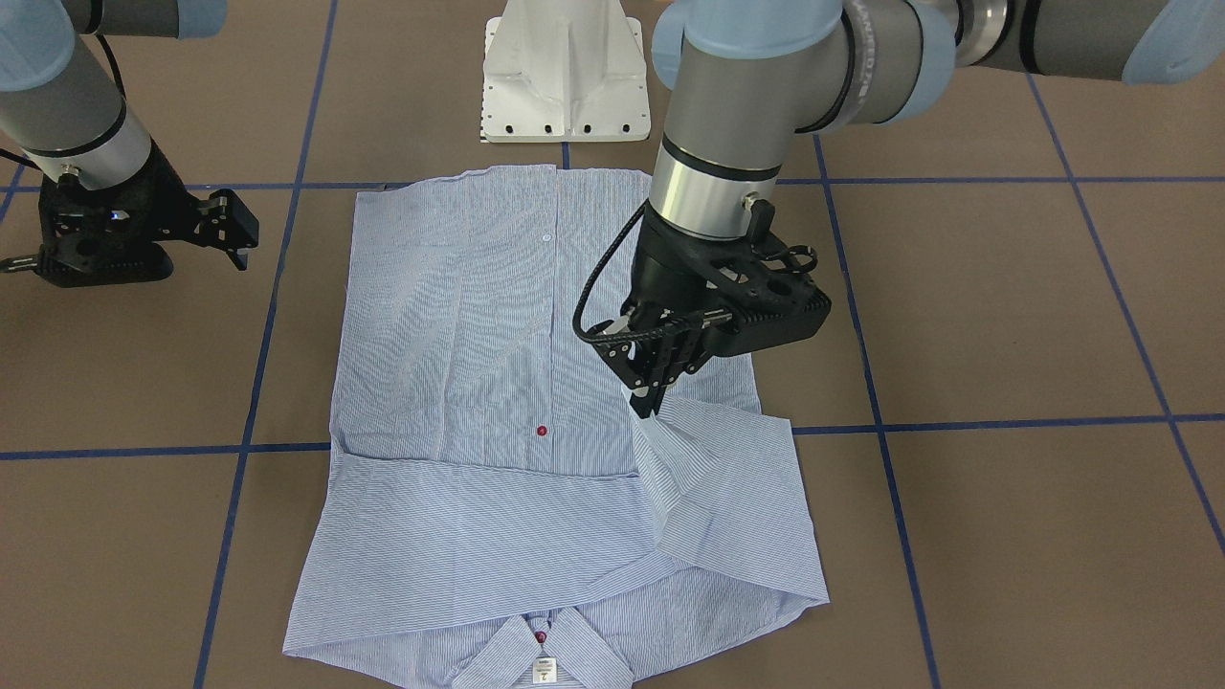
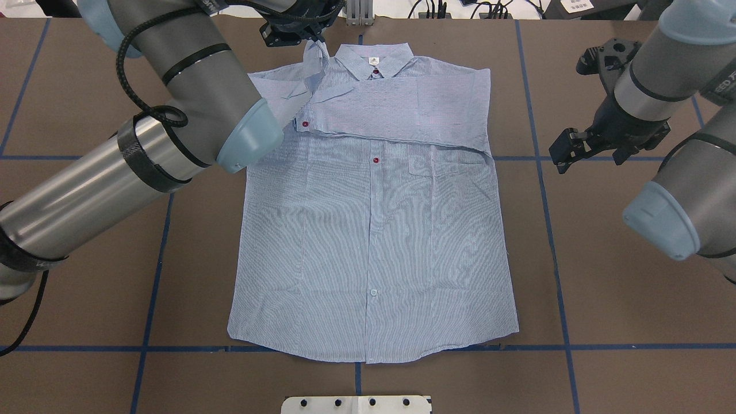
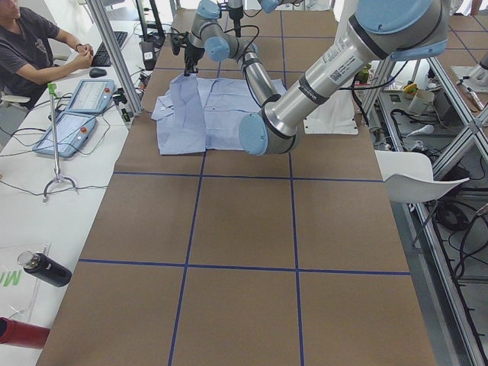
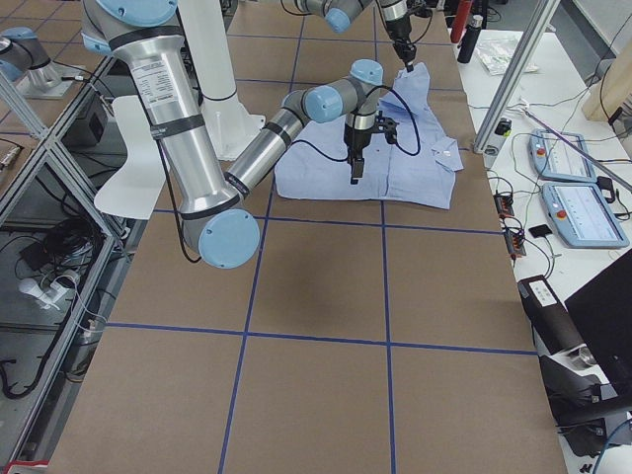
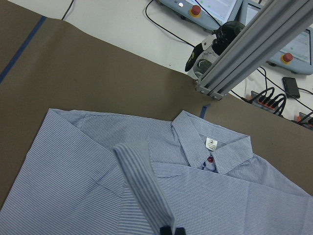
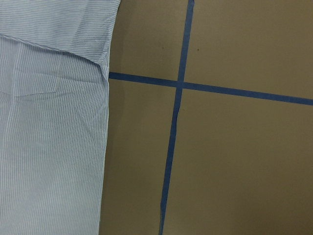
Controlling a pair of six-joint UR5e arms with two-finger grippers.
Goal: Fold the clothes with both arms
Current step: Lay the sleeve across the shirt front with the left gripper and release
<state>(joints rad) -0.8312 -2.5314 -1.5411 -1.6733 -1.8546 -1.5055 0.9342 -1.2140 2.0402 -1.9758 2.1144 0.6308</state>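
The light blue striped shirt (image 2: 374,230) lies flat and face up on the brown table, with its collar (image 2: 374,57) at the far side from the robot. One sleeve (image 2: 402,109) is folded across the chest. The other sleeve (image 1: 670,450) rises in a narrow strip from the shirt. My left gripper (image 1: 649,402) is shut on its end, high above the shirt near the collar. The left wrist view shows that strip (image 5: 142,181) running to the closed fingertips (image 5: 166,230). My right gripper (image 2: 566,150) hangs open with nothing in it, beside the shirt's edge (image 6: 100,122).
The white pedestal base (image 1: 565,77) stands at the hem side of the shirt. Blue tape lines (image 6: 173,127) cross the table. An aluminium frame post (image 5: 244,54) and control tablets (image 3: 76,114) lie beyond the collar side, where a person (image 3: 30,46) sits.
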